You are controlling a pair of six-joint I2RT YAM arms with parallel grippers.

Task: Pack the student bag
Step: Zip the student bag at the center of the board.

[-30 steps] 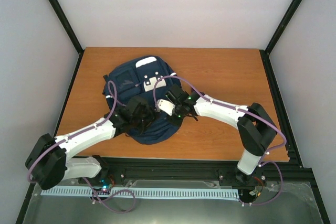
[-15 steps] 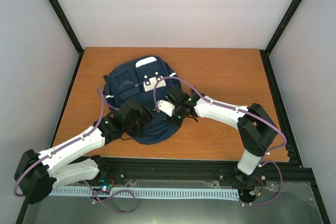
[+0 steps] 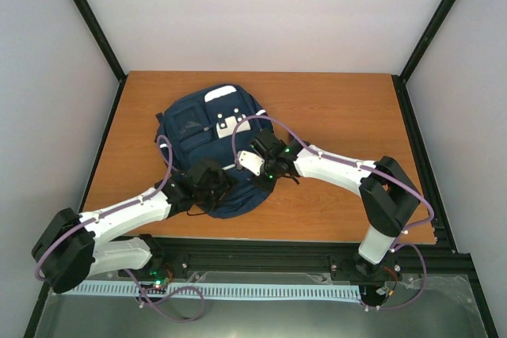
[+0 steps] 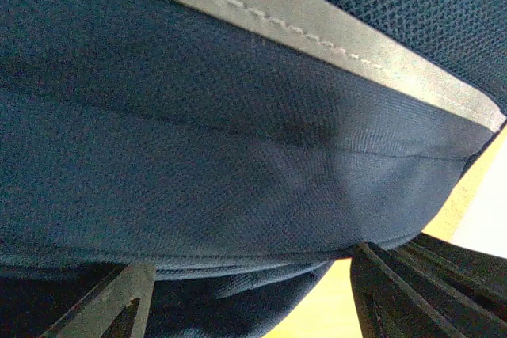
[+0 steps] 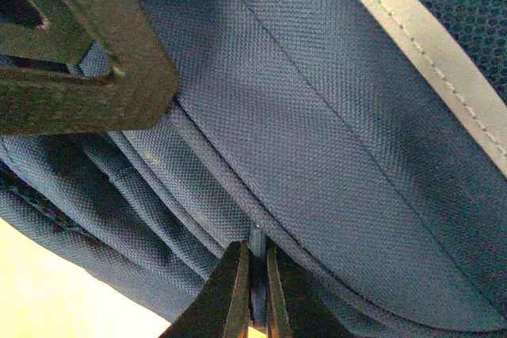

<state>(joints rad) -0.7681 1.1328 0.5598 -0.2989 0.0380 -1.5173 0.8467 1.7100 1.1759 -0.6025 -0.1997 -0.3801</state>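
Backpack lies on your worktop, both tools at its near edge. Right tool stays pinched on a zip tab. Left tool, fingers spread, has dropped slightly, probably to brace the fabric for unzipping.

Matt woven cloth on student bag; smooth wood-grain table.

A lab test cell: wooden table boxed by white panels, black framing.
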